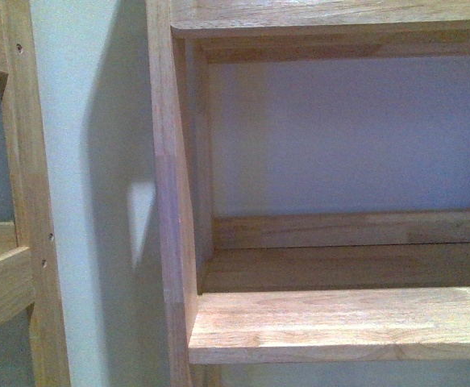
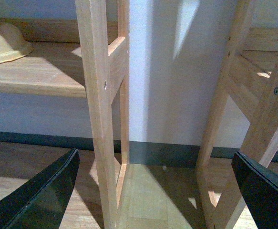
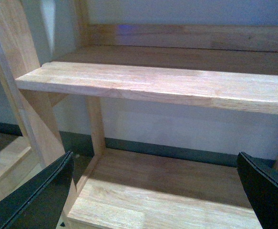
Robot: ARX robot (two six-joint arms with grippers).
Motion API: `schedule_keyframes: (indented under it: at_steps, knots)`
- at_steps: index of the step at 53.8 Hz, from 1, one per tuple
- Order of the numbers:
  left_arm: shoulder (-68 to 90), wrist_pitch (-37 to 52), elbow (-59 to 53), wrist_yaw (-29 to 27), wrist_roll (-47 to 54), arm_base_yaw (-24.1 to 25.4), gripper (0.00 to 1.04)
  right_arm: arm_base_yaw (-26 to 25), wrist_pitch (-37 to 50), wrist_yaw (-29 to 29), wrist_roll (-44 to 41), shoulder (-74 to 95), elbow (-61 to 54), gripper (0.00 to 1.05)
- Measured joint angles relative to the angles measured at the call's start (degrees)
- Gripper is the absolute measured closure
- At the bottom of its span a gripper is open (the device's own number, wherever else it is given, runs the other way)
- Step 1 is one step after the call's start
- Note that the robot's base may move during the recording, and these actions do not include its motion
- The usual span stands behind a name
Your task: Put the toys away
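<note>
While the front view takes in only a pale wooden shelf unit [image 1: 323,322] against a light wall [image 1: 97,161], with a second wooden frame [image 1: 25,201] at the left edge, neither arm shows there. In the left wrist view, the left gripper [image 2: 155,191] has its black fingers [image 2: 43,195] spread wide with nothing between them, aimed at the gap between the two wooden frames, above the wooden floor [image 2: 143,200]. A cream-yellow rounded soft object [image 2: 3,43], possibly the plush toy, rests on a wooden shelf board [image 2: 43,71] at that view's edge; too little shows to be sure. In the right wrist view, the right gripper [image 3: 158,191] also stands wide apart and holds nothing, facing a bare light wooden shelf plank [image 3: 167,83] above a lower board [image 3: 167,191].
</note>
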Motion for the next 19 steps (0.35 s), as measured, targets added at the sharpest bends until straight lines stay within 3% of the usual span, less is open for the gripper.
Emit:
schedule_keyframes:
  at_steps: [19]
  knots:
    - [0.0,0.0,0.0,0.0,0.0,0.0,0.06,0.0,0.0,0.0,0.0,0.0,0.0,0.0]
